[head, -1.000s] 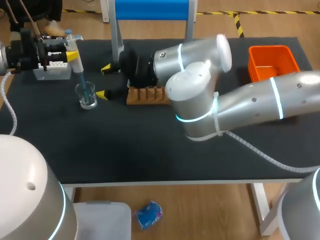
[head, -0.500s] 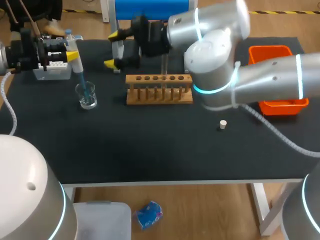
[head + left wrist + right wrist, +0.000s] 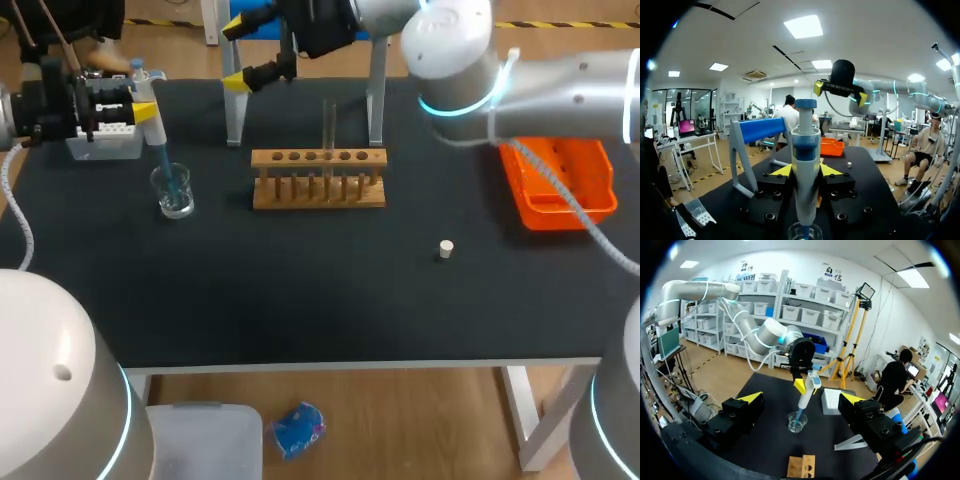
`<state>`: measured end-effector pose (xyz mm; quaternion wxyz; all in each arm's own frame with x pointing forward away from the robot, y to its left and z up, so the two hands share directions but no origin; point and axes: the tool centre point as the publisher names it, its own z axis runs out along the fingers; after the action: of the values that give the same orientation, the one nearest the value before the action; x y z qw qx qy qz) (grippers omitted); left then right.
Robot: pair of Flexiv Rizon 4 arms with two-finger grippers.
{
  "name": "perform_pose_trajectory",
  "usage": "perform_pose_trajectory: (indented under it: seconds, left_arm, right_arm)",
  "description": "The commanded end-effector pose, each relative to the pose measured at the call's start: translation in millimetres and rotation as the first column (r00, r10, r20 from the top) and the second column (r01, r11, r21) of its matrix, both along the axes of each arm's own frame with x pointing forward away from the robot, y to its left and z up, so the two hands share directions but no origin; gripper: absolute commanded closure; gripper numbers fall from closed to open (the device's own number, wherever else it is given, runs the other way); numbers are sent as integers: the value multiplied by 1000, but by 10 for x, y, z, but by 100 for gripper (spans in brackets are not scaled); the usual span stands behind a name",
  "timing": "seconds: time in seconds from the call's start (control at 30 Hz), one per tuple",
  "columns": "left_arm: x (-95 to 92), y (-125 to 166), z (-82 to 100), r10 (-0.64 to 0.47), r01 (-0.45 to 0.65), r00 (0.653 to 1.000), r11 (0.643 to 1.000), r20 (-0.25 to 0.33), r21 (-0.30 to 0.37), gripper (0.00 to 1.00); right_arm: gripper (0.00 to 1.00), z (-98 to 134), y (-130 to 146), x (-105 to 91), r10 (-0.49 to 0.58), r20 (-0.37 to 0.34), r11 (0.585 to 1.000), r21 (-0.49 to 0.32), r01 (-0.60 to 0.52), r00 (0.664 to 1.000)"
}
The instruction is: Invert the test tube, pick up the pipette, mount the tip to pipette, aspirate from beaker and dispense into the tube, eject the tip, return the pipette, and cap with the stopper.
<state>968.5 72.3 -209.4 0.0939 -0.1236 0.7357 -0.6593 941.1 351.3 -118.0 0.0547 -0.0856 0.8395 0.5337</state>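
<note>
Left gripper (image 3: pixel 805 171) first: its jaws are pinched on the body of the pipette (image 3: pixel 805 140), one yellow tip on each side. The pipette points down with its blue tip inside the beaker (image 3: pixel 174 192), at the left side of the table (image 3: pixel 300 290). Looks to me like the aspirate step.

The right gripper (image 3: pixel 236 56) has its jaws spread wide with nothing between them, and it hangs high over the far edge, left of the rack.

The test tube (image 3: pixel 328 122) stands upright in the wooden rack (image 3: pixel 318 190) near the middle, mouth up as far as I can tell. The stopper (image 3: pixel 446 249) sits alone on the mat, nearer and to the right of the rack. An orange bin (image 3: pixel 560 185) is at the far right.

What could go wrong:
- I can't see the liquid level in the beaker, so a tip sitting too shallow would just suck air.
- The pipette looks slightly tilted, so pulling it out at an angle could drag or tip the beaker (glass, light, nothing holding it down).
- The tube mouth is narrow, so a small sideways error on the way over means liquid on the rack.
- The right arm hangs high over the far edge, left of the rack, so the two arms could crowd each other there.
</note>
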Motion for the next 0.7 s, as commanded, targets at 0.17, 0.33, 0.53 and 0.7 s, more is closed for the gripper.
perform_pose_trajectory:
  seconds: [0.17, 0.33, 0.53, 0.7]
  left_arm:
    - [6, 11, -7, -4, 4, 1000, 1000, 2, -2, 100]
    - [6, 11, -7, -4, 4, 1000, 1000, 2, -2, 100]
    - [6, 11, -7, -4, 4, 1000, 1000, 2, -2, 100]
    - [6, 11, -7, -4, 4, 1000, 1000, 2, -2, 100]
  right_arm:
    - [0, 38, -14, 29, 75, -41, 992, -97, -79, 996]
    - [0, 25, 53, 27, 81, -46, 993, -82, -84, 996]
    - [0, 93, 254, 116, 92, -52, 995, -37, -94, 994]
    - [0, 154, 443, 206, 117, -51, 992, -38, -119, 992]
